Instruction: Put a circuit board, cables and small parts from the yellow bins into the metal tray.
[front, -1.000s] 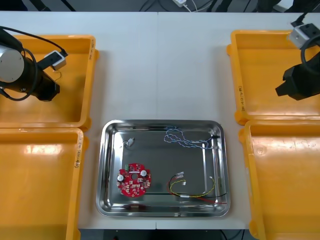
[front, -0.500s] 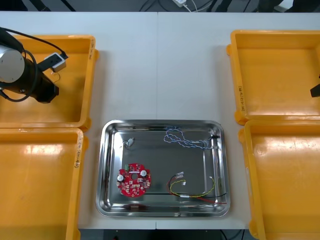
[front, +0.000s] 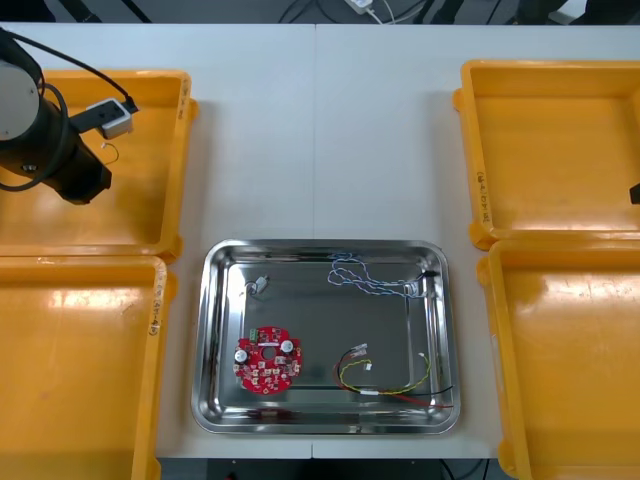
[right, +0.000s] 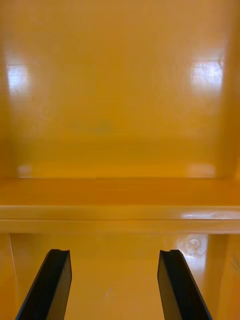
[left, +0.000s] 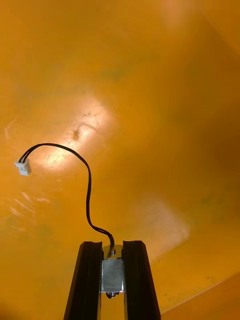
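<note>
Light table (front: 320, 130), front view: four yellow bins (front: 186, 160) flank a shiny metal tray (front: 202, 340) at 6 o'clock. Inside the tray, a round red circuit board (front: 268, 362) lies at 7 o'clock, a twisted blue and white cable (front: 362, 278) at 1 o'clock, a red and yellow cable (front: 385, 382) at 5 o'clock and a small metal part (front: 258, 286) at 10 o'clock, all apart from one another. At the table's 10 o'clock, the left arm (front: 45, 140) hangs over the far left bin. At 3 o'clock, a dark sliver of the right arm (front: 635, 192) shows at the edge.

Right wrist view: the right gripper (right: 112, 255) hangs over orange bin floor with its black fingers (right: 54, 282) spread wide and nothing between them. A bin rim (right: 120, 212) crosses just beyond the fingertips.

Left wrist view: the left gripper (left: 113, 246) is clamped on a silver metal part (left: 112, 275). From that part a thin black cable (left: 89, 200) curls away to a white connector (left: 22, 167), above the bin floor (left: 165, 100).
</note>
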